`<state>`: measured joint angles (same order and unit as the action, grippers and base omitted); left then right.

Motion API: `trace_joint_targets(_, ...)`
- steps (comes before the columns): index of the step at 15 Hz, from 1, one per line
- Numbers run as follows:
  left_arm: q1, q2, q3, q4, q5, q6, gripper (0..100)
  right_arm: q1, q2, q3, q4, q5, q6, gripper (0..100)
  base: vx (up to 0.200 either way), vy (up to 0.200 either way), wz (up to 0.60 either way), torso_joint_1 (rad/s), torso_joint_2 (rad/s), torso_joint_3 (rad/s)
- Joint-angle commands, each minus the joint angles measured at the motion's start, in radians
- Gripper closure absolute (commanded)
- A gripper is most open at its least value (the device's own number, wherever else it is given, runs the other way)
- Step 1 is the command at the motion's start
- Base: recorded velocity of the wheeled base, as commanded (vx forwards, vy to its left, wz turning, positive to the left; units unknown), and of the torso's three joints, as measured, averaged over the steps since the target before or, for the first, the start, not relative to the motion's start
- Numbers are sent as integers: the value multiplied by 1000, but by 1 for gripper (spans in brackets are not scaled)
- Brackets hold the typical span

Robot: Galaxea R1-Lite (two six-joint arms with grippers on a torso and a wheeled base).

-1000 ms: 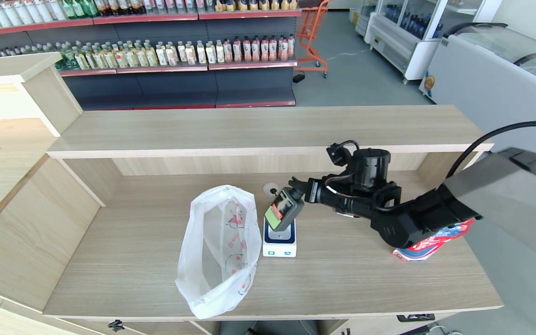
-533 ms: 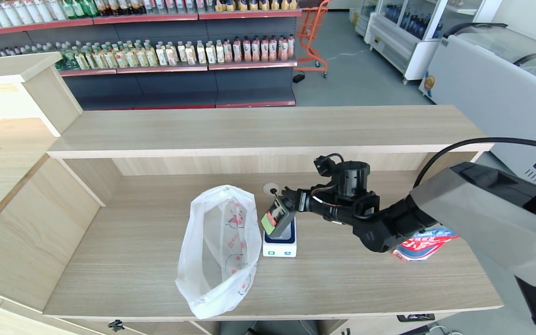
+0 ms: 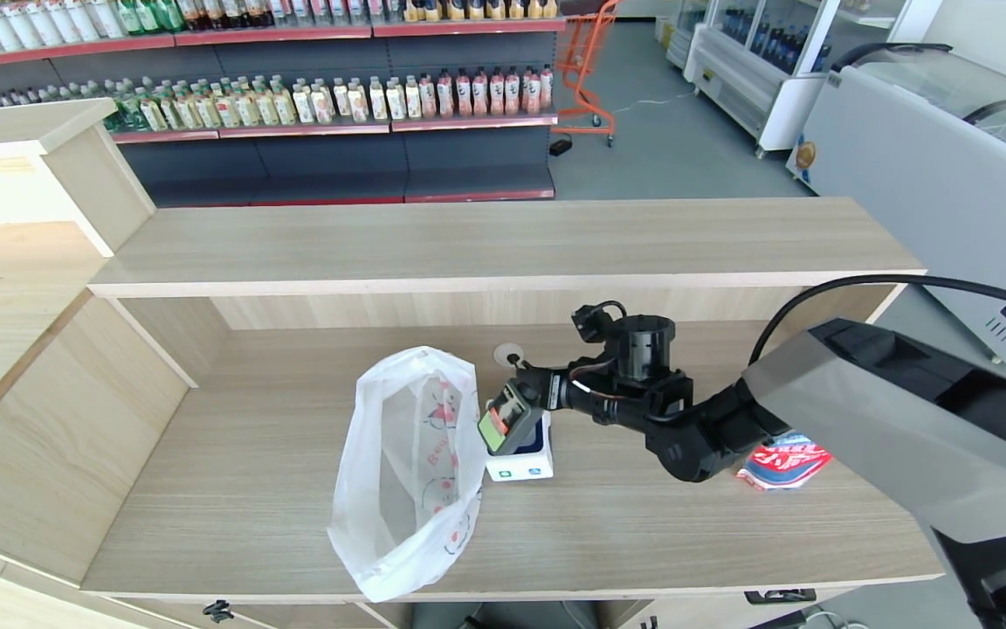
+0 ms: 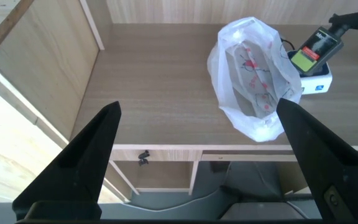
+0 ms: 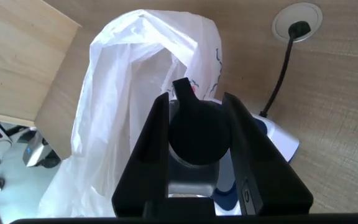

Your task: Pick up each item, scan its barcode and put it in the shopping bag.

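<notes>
My right gripper (image 3: 522,400) is shut on a small grey packet with a green and red label (image 3: 506,419), holding it tilted just above the white and blue barcode scanner (image 3: 522,461). In the right wrist view the gripper (image 5: 196,134) clamps the packet's dark top (image 5: 197,134), with the bag (image 5: 138,81) right beyond it. The white plastic shopping bag (image 3: 411,467) lies open on the counter, immediately left of the packet. A red, white and blue snack pouch (image 3: 784,463) lies on the counter under my right arm. My left gripper (image 4: 194,155) hangs open, high over the counter's front edge.
The scanner's black cable runs to a round grommet (image 3: 508,354) in the counter (image 3: 250,489). A raised wooden ledge (image 3: 485,245) borders the back and a side wall (image 3: 58,437) the left. Shop shelves and freezers stand behind.
My right arm has carried the packet leftwards, from over the scanner toward the bag's edge, and slightly lower. The pouch shows less as the arm shifts. The bag stays put.
</notes>
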<state>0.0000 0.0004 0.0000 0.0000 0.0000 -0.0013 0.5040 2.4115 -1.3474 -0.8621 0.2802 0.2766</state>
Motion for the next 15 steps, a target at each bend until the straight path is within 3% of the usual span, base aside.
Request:
trace_joint_targets(1, 0, 1, 0, 0, 0, 0, 0, 1, -26, -1, 2, -4, 1, 100, 0, 0, 0, 0, 0, 0)
trace_joint_targets(8, 0, 1, 0, 0, 0, 0, 0, -4, -267, 149, -100, -30, 6, 100, 0, 0, 0, 0, 0, 0)
trace_joint_targets(13, 0, 1, 0, 0, 0, 0, 0, 65, -150, 94, -92, -29, -7, 100, 0, 0, 0, 0, 0, 0)
trace_joint_targets(15, 0, 1, 0, 0, 0, 0, 0, 70, -78, 70, -103, -29, -100, 100, 0, 0, 0, 0, 0, 0)
